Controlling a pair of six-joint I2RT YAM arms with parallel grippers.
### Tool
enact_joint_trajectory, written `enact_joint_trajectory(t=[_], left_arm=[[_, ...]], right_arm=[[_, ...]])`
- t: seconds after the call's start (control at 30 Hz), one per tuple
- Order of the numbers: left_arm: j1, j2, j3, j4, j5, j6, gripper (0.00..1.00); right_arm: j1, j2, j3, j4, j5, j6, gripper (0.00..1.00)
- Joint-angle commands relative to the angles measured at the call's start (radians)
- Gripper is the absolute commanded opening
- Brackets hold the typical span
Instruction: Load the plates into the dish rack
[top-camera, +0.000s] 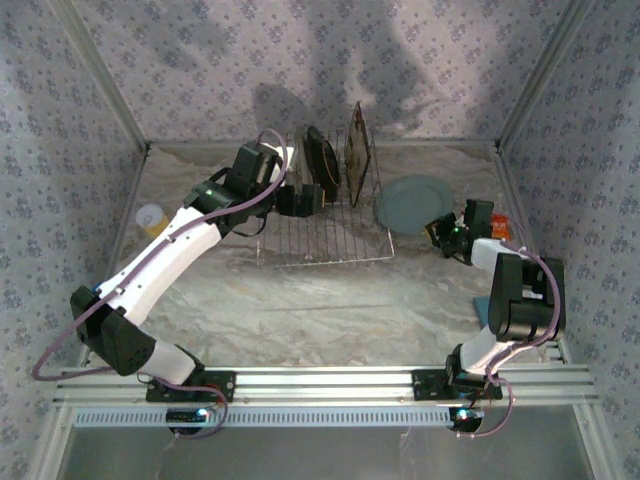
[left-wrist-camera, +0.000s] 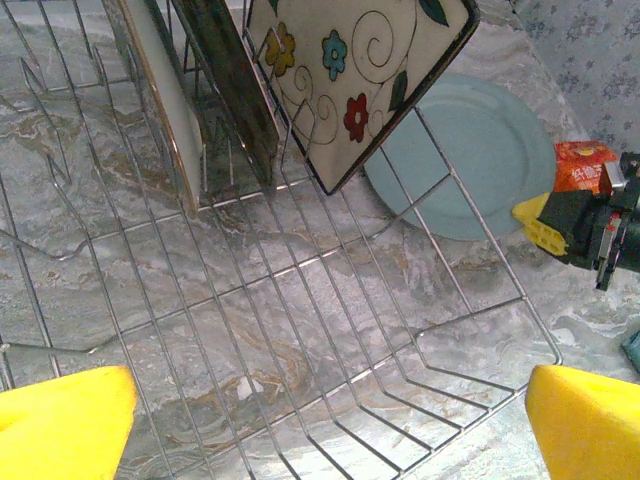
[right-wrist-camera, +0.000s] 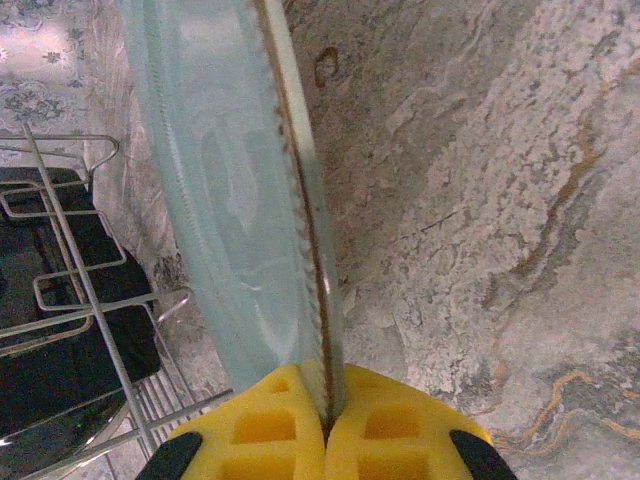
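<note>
The right claw (right-wrist-camera: 325, 415) is pinched together on the thin rim of the pale blue plate (right-wrist-camera: 225, 200), at its 4 o'clock edge seen from above, a grip that looks meant for tipping it upright. The plate lies on the bench (top-camera: 330, 300) just beside the rack (top-camera: 325, 240), at the rack's 3 o'clock. The rack holds three plates on edge between tines at its 12 o'clock end: a brown-rimmed cream one (left-wrist-camera: 165, 110), a dark one (left-wrist-camera: 235, 80) and a flowered square one (left-wrist-camera: 350, 70), with the 6 o'clock rows free. The left claw (left-wrist-camera: 330, 420) hangs over those rows, fingers (left-wrist-camera: 60, 420) wide apart, holding nothing.
</note>
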Motion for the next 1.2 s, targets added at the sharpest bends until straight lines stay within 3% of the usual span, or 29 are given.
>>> enact_joint_trajectory(t=[0.0, 0.47, 1.17], left_arm=[[0.006, -0.027, -0.008, -0.018, -0.016, 0.007, 0.99], [0.006, -0.047, -0.016, -0.014, -0.010, -0.002, 0.99], [0.006, -0.047, -0.023, -0.005, 0.004, -0.029, 0.99]], right_arm=[[0.011, -0.021, 0.041, -0.076, 0.032, -0.042, 0.00], [-0.017, -0.152, 0.120, -0.235, 0.051, -0.081, 0.00], [-0.043, -0.245, 0.149, -0.262, 0.052, -0.081, 0.00]])
